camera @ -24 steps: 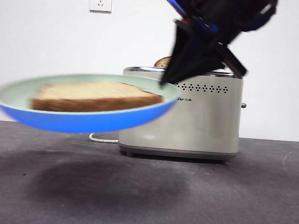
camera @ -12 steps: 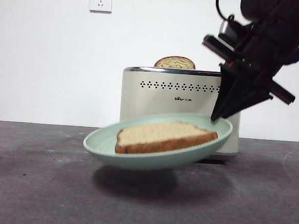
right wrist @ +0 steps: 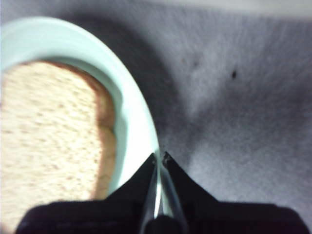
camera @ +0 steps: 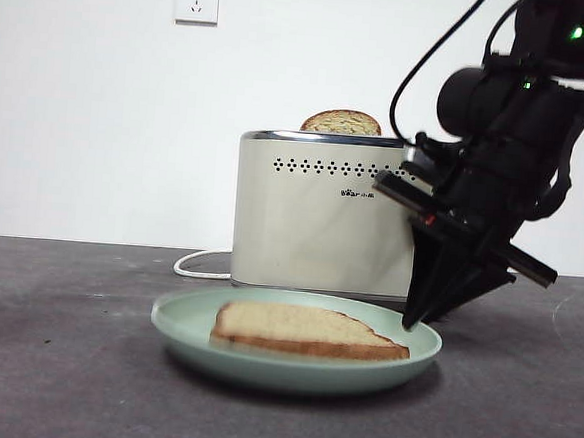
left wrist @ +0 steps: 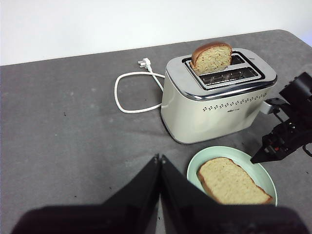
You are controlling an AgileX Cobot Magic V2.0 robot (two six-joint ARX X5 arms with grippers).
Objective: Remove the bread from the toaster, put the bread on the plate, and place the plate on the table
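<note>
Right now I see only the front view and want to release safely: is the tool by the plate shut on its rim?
Observer: Yes. The right wrist view shows the right tool shut on the plate at its rim, beside the bread.
Operator: Where is the other arm?
Observer: The left tool is shut and holds nothing, above the table, apart from the plate.
Operator: How full is the toaster?
Observer: The toaster has a second slice in one slot; the other slot is empty.
</note>
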